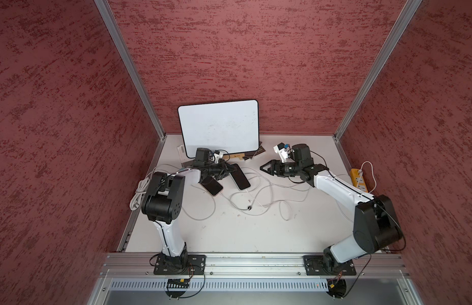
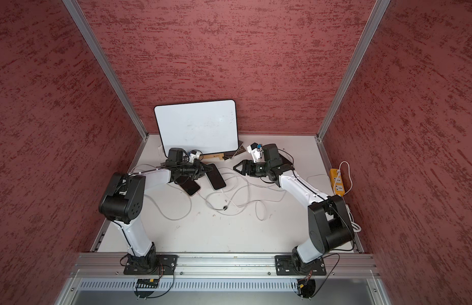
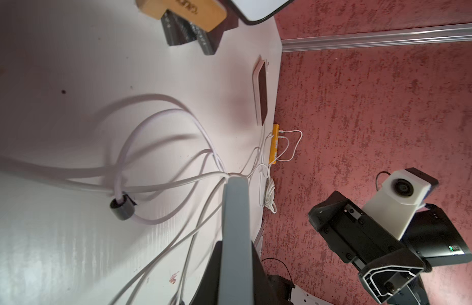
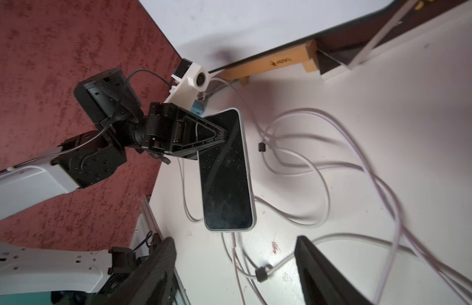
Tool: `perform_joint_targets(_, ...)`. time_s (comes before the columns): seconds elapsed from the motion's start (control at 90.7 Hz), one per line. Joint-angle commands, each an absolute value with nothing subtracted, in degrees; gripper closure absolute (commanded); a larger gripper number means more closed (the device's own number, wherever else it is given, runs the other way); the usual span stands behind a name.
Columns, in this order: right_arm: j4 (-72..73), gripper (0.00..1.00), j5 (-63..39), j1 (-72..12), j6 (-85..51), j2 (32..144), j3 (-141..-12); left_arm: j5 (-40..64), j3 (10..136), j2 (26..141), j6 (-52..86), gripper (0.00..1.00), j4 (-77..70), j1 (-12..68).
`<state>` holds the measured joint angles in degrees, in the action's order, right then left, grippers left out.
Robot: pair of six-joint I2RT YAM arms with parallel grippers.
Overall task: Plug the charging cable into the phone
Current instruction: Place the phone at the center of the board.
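While left jaws (image 4: 223,135) are clamped on the top end of the phone (image 4: 225,171), right jaws (image 1: 262,168) stand wide with nothing between them, apart from the phone and pointed at it. Phone is screen up, dark, in a white case. Its free end is the one away from the left jaws. White cable (image 4: 233,247) meets that free end at the port, and the plug looks seated, though can't tell if it's fully in. From the plug the cable runs away from the phone in loose loops over the worktop (image 1: 229,232), with a black clip (image 3: 121,208) on one loop. Can't tell whether the phone's free end rests on the worktop or is lifted. Second phone (image 1: 212,187) lies flat just beside the held phone, on the left arm's side and partly under that arm. Whiteboard (image 1: 219,126) stands on a wooden stand behind the phone. Orange power strip (image 1: 358,179) is well apart from the phone, past the right arm at the worktop edge, with white leads plugged in.
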<state>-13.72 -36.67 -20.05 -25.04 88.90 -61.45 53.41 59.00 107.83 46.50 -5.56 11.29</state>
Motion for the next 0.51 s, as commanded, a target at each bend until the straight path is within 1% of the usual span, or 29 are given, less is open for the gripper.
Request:
perform_joint_targets(0.0,-23.31,0.26,-24.67,-19.92,-20.39,88.41,-63.55,52.16,61.99,109.35,43.79,0.99,-5.67,12.82)
perform_joint_targets(0.121,-26.37,0.25,-19.15,-19.82,-19.82,89.00,-64.26,51.38,61.89,111.85,43.77,0.91,-6.00,13.13)
perform_joint_targets(0.198,-27.98,0.25,-15.71,-19.76,-19.55,89.35,-64.98,50.76,62.34,112.48,42.96,0.79,-4.86,13.18)
perform_joint_targets(0.331,-31.88,0.23,-8.36,-19.61,-18.72,90.31,-67.22,49.34,63.79,111.19,40.20,0.66,-0.16,13.27)
perform_joint_targets(0.43,-34.77,0.23,-2.68,-18.66,-18.37,91.14,-69.12,46.47,65.33,109.17,37.03,0.54,6.00,13.27)
perform_joint_targets(0.463,-35.34,0.22,-1.07,-18.06,-18.33,91.41,-69.69,45.10,65.72,108.44,36.07,0.46,8.02,13.25)
perform_joint_targets(0.496,-35.61,0.22,0.01,-17.32,-18.35,91.74,-70.20,43.53,66.01,107.32,35.26,0.42,10.20,13.27)
